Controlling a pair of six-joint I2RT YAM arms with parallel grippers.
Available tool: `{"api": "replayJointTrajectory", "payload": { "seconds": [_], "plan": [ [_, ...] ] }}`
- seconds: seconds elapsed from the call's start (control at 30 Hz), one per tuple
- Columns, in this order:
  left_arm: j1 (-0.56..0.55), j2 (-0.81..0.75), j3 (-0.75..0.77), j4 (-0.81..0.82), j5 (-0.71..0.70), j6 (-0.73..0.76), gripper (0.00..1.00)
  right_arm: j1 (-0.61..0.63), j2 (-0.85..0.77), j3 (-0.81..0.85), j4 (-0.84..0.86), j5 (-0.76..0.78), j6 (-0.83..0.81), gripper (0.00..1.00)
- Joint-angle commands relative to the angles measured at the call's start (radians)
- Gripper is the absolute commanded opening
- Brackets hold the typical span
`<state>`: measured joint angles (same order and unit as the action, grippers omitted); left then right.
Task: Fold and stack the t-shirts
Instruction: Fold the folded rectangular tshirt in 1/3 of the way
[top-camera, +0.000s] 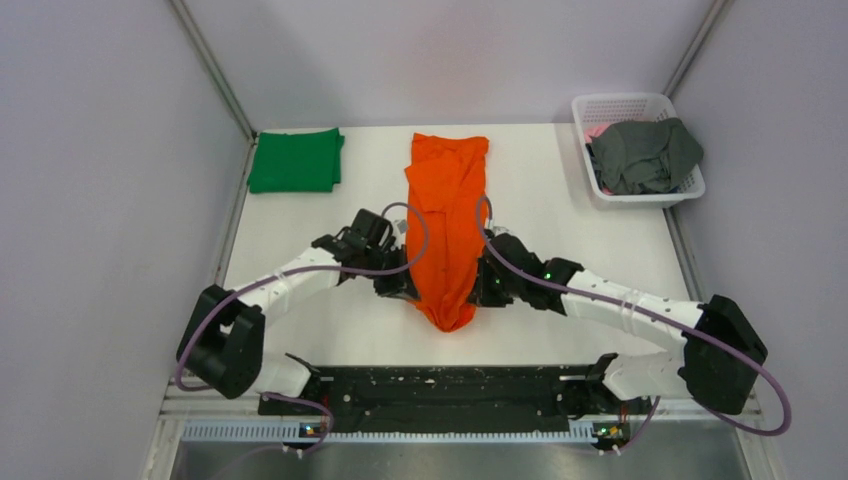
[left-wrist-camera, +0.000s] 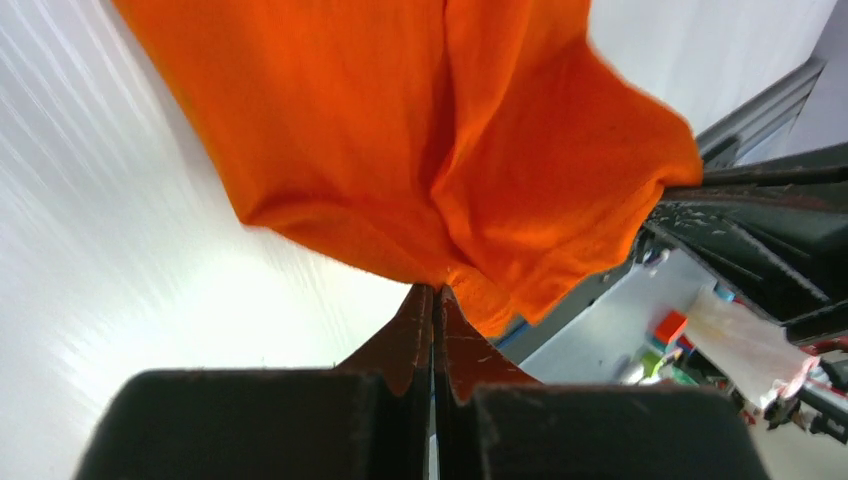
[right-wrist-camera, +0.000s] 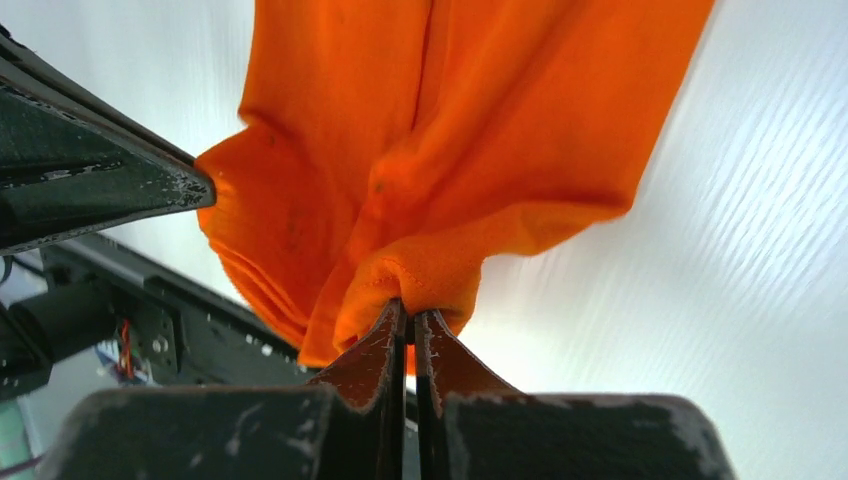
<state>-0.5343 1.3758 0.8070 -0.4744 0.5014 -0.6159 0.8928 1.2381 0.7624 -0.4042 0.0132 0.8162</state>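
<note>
The orange t-shirt (top-camera: 447, 215) lies as a long narrow strip down the middle of the table, its near end bunched and lifted between the arms. My left gripper (top-camera: 408, 290) is shut on its near left edge; the cloth (left-wrist-camera: 420, 140) hangs from the fingertips in the left wrist view. My right gripper (top-camera: 480, 290) is shut on its near right edge, with the cloth (right-wrist-camera: 450, 150) also bunched at the tips in the right wrist view. The green t-shirt (top-camera: 296, 159) lies folded at the far left. The dark grey t-shirt (top-camera: 645, 155) is crumpled in the basket.
A white lattice basket (top-camera: 600, 105) stands at the far right corner with a bit of pink cloth (top-camera: 597, 131) under the grey shirt. Grey walls close in the table on the left, back and right. The black arm mount (top-camera: 440, 392) runs along the near edge.
</note>
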Motion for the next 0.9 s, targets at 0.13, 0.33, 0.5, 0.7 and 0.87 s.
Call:
{"api": "replayJointTrajectory", "payload": {
  "seconds": [0.13, 0.33, 0.5, 0.7, 0.87],
  "plan": [
    [0.159, 0.196, 0.251, 0.078, 0.027, 0.004, 0.0, -0.181, 0.124, 0.189, 0.158, 0.018, -0.225, 0.0],
    [0.221, 0.371, 0.46, 0.075, 0.009, 0.004, 0.0, -0.283, 0.258, 0.331, 0.194, 0.008, -0.288, 0.0],
    [0.26, 0.47, 0.6, 0.044, -0.046, 0.024, 0.0, -0.359, 0.365, 0.41, 0.224, -0.008, -0.32, 0.0],
    [0.276, 0.596, 0.781, -0.022, -0.114, 0.057, 0.0, -0.429, 0.483, 0.496, 0.237, -0.079, -0.351, 0.0],
    [0.29, 0.705, 0.894, -0.037, -0.15, 0.062, 0.0, -0.46, 0.588, 0.569, 0.257, -0.121, -0.371, 0.0]
  ]
}}
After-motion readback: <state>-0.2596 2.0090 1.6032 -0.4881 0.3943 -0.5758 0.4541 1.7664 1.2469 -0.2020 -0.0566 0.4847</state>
